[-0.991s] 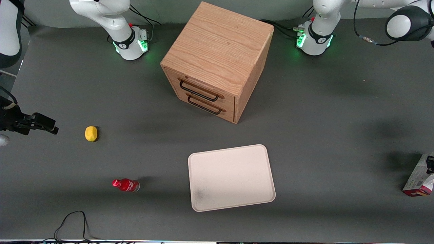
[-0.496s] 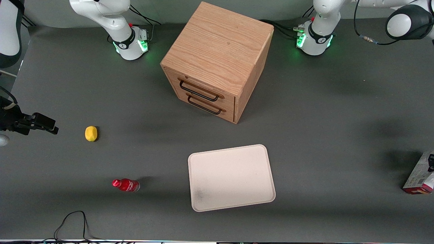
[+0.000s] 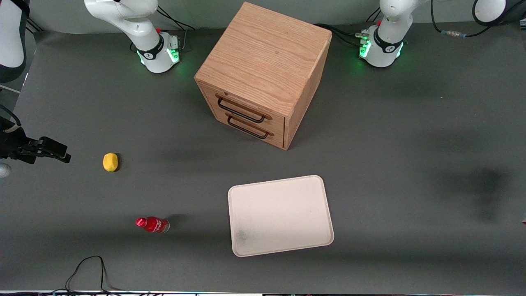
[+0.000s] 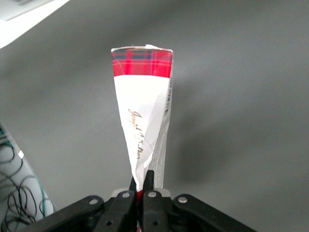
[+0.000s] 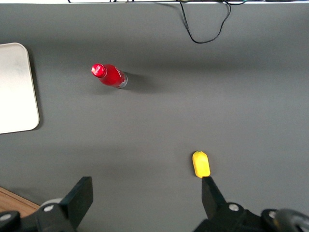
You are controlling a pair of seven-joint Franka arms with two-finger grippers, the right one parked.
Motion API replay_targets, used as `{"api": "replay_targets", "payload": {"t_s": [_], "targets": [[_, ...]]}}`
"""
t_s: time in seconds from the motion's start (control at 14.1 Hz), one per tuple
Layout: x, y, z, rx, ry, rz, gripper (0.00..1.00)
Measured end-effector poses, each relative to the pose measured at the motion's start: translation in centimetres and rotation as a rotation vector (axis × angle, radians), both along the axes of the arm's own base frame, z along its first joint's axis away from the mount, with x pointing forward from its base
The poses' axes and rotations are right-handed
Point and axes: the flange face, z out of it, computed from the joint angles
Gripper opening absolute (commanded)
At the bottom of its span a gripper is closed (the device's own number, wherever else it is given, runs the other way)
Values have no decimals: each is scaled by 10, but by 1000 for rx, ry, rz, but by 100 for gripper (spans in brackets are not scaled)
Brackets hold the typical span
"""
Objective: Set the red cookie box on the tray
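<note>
Left wrist view shows the gripper point(image 4: 141, 186) pinched nearly closed on one end of the red cookie box point(image 4: 144, 113), hanging above bare table. Such an end-grip may slip or swing before reaching the tray point(image 3: 280, 215).

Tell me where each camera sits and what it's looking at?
Front view: high up, facing both arm bases, sees tray, drawer cabinet.
Left wrist view: on the working arm, looking down its gripper, shut on the red cookie box.
Right wrist view: parked arm, looking down.
Shared: red bottle, lemon.
</note>
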Motion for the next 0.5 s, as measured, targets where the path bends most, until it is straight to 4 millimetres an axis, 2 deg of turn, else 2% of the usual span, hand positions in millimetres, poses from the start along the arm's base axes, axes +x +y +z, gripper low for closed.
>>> {"api": "replay_targets", "payload": {"t_s": [0.28,0.5], "targets": [[-21,-15,70,-12,-11,151,0],[-44,-16,117,2,-10,215,0]]}}
